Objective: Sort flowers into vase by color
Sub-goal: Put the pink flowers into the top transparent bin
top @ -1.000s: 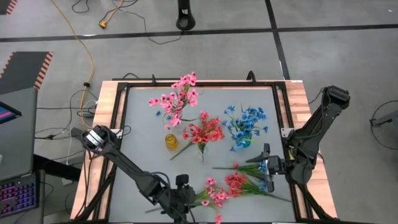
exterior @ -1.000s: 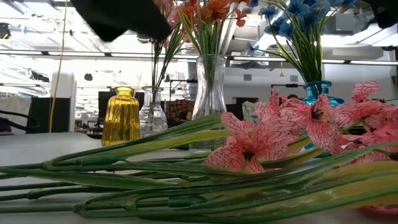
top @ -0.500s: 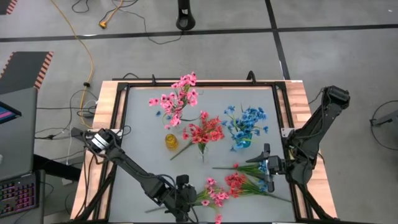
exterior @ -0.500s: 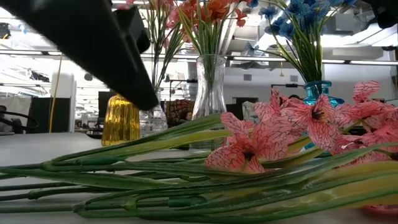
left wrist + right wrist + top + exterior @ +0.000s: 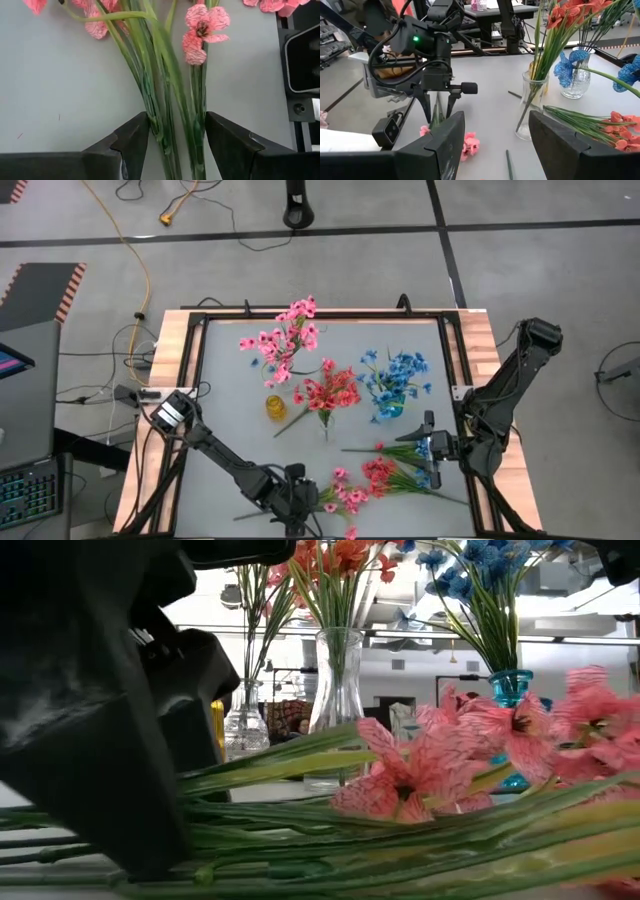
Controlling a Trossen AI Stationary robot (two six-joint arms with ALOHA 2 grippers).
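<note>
Pink flowers (image 5: 345, 495) lie by the table's near edge, with their green stems (image 5: 170, 125) flat on the grey top. My left gripper (image 5: 297, 508) is low over those stems and open, one finger on each side of the bundle (image 5: 177, 117). Coral flowers (image 5: 380, 472) lie on the table to the right. My right gripper (image 5: 432, 450) hangs open above their stem ends. At mid-table, pink flowers (image 5: 285, 340), coral flowers (image 5: 325, 390) and blue flowers (image 5: 395, 375) each stand with stems in a vase. My left gripper straddles the stems of the lying pink flowers, slanting down from above with its fingers across them. The inner side of one finger (image 5: 142, 132) is right beside the outermost stem (image 5: 152, 125); I cannot tell whether it touches. The stems rest on the table.
A small yellow vase (image 5: 275, 407) stands to the left of the pink and coral vases, holding nothing that I can see. A loose green stem (image 5: 290, 423) lies near it. A black rail (image 5: 190, 380) frames the table top. Open grey surface lies at the near left (image 5: 215, 430).
My left gripper has come down toward the stems of the lying pink flowers and has tipped a little, its fingers still apart. In the low view it now fills the left side down to the table top. The pink blossoms there have shifted slightly.
</note>
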